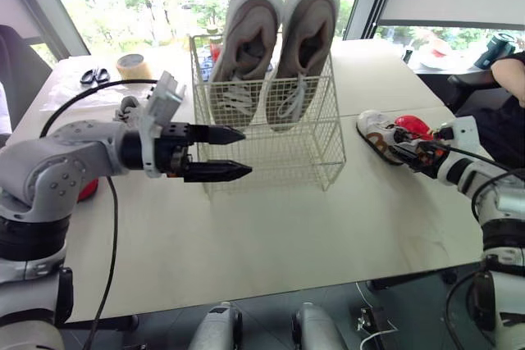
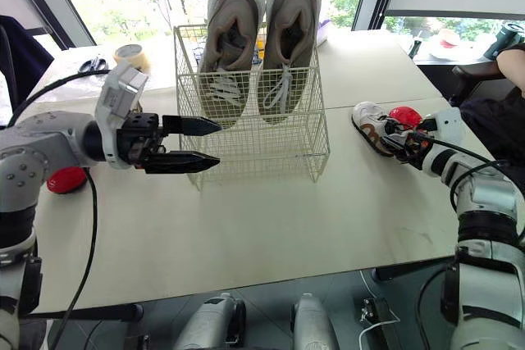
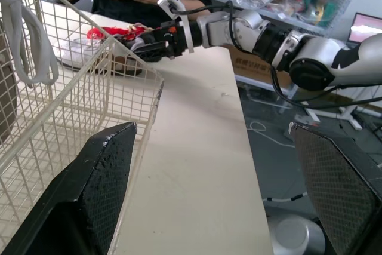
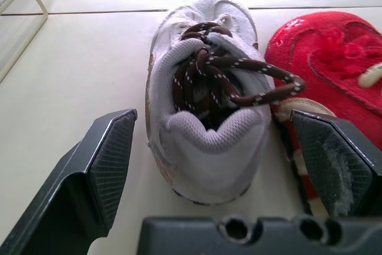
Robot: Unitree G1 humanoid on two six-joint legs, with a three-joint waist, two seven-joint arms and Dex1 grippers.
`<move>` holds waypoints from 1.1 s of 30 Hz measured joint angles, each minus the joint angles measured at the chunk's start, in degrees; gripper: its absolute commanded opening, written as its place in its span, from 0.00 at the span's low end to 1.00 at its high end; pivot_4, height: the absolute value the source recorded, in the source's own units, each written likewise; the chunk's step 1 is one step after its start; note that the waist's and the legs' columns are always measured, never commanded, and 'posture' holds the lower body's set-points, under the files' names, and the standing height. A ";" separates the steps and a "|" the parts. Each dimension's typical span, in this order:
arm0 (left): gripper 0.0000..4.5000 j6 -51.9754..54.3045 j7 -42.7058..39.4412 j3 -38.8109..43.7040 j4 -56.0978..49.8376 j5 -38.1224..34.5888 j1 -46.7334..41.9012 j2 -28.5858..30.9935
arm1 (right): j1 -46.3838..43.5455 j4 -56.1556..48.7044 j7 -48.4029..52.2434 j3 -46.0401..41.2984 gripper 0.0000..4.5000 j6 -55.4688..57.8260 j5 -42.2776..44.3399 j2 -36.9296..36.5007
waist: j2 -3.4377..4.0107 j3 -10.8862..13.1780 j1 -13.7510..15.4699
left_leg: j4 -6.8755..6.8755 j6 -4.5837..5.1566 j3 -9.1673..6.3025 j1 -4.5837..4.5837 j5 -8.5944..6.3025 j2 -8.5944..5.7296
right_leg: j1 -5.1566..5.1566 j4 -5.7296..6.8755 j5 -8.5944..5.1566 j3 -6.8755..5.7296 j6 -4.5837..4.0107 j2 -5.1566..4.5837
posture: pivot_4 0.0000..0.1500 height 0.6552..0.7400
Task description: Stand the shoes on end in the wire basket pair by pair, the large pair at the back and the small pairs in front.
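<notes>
the large grey pair [image 1: 305, 47] stands on end at the back of the wire basket [image 1: 279, 153], toes down, so i judge the small pairs are the work that is left. a small white shoe [image 1: 379, 130] with brown laces lies on the table [image 1: 271, 243] well to the right of the basket, and a red shoe [image 4: 325, 58] lies just beside it, touching or almost touching.

the right gripper [image 4: 212, 123] is at the heel end of the white shoe with its two fingers spread apart, one on each side of it. neither finger presses on it yet. the left gripper [image 1: 246, 153] hovers in front of the basket's left front corner, its fingers also apart and holding nothing.

what could go wrong from here:
- the outer finger of the right gripper stands over the edge of the red shoe. if the fingers come together as they are, they may pinch both shoes, or push the red one away along the table.
- the heel collar is soft fabric and probably folds in under pressure – the shoe may then twist or slip out during the lift.
- the brown laces make a loose loop, which may catch on the basket wires when the shoe goes in.
- the left gripper is near the light basket – a small forward move may shove it and tip the large pair.
</notes>
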 measured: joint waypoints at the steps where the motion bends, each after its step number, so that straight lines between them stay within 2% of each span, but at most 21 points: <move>1: 0.94 0.00 0.24 0.02 -0.14 0.00 0.00 -0.03 | -0.96 1.75 0.19 0.34 1.00 -1.05 -0.44 0.31 | 0.00 0.00 -0.04 | 0.00 0.00 0.00 0.01 0.00 0.00 | 0.01 -0.01 0.00 0.00 0.00 0.00 | 1.00 1.00; 3: 0.94 -0.01 0.56 0.05 -0.40 0.02 0.01 -0.46 | -2.58 4.90 0.50 1.06 1.00 -2.88 -1.31 0.87 | 0.00 0.00 -0.07 | 0.00 0.00 0.00 0.02 0.00 0.00 | 0.02 -0.02 0.00 0.00 0.00 0.00 | 1.00 1.00; 5: 0.94 -0.01 0.93 0.06 -0.54 0.07 0.02 -0.57 | -3.89 7.30 0.81 1.80 0.88 -4.29 -2.26 1.37 | 0.00 0.00 -0.08 | -0.01 -0.01 0.00 0.02 0.00 0.00 | 0.02 -0.02 0.00 0.00 0.00 0.00 | 1.00 1.00; 6: 0.94 -0.01 1.16 0.06 -0.55 0.14 0.02 -0.57 | -4.33 8.23 1.00 2.21 0.80 -4.64 -2.57 1.46 | 0.01 0.01 -0.07 | -0.01 -0.01 0.00 0.02 0.00 0.00 | 0.02 -0.02 0.00 0.00 0.00 0.00 | 1.00 1.00; 12: 0.94 -0.19 2.07 0.16 -0.58 0.27 0.21 -0.57 | -4.65 9.06 1.53 2.73 0.17 -6.01 -3.97 1.39 | 0.01 0.00 -0.15 | -0.02 -0.01 -0.01 0.04 0.00 0.01 | 0.02 -0.02 0.00 0.00 0.00 0.00 | 1.00 1.00; 14: 0.94 -0.60 2.41 0.15 -0.54 0.71 0.20 -0.63 | -4.45 7.86 1.79 2.94 0.08 -5.60 -4.49 1.21 | 0.01 0.01 -0.15 | -0.02 -0.01 0.00 0.04 0.00 0.01 | 0.02 -0.02 0.00 0.00 0.00 0.00 | 1.00 1.00; 19: 0.94 -1.08 3.39 0.32 1.38 1.18 -1.61 -2.06 | -0.48 -5.53 2.31 3.74 0.08 -1.52 -4.54 -0.41 | 0.19 0.11 0.07 | -0.01 -0.01 0.00 0.02 0.00 -0.01 | 0.00 -0.01 0.00 0.01 0.00 -0.02 | 1.00 1.00; 24: 0.94 0.68 5.78 3.29 5.96 -1.61 -5.80 -3.40 | -0.28 -23.25 0.17 1.02 0.08 1.58 -4.46 -7.18 | 0.30 0.15 0.13 | -0.06 0.00 -0.01 0.02 -0.01 -0.01 | -0.04 -0.01 0.00 0.00 0.01 0.00 | 1.00 1.00; 29: 0.94 3.95 6.64 6.09 12.87 -5.15 -11.44 -3.89 | -5.59 -35.47 -2.50 -2.85 0.08 1.76 -3.90 -11.91 | 0.34 0.16 0.03 | -0.05 0.00 0.01 0.02 -0.01 -0.01 | -0.06 0.00 0.00 0.00 0.01 0.00 | 1.00 1.00; 33: 0.94 5.91 4.68 5.76 19.00 -5.66 -16.48 -4.75 | -13.41 -51.68 1.93 -0.41 0.08 -1.76 1.18 -11.88 | 0.36 0.14 -0.36 | -0.13 0.01 -0.05 0.04 -0.02 0.13 | -0.07 -0.02 0.00 0.01 0.01 0.18 | 1.00 1.00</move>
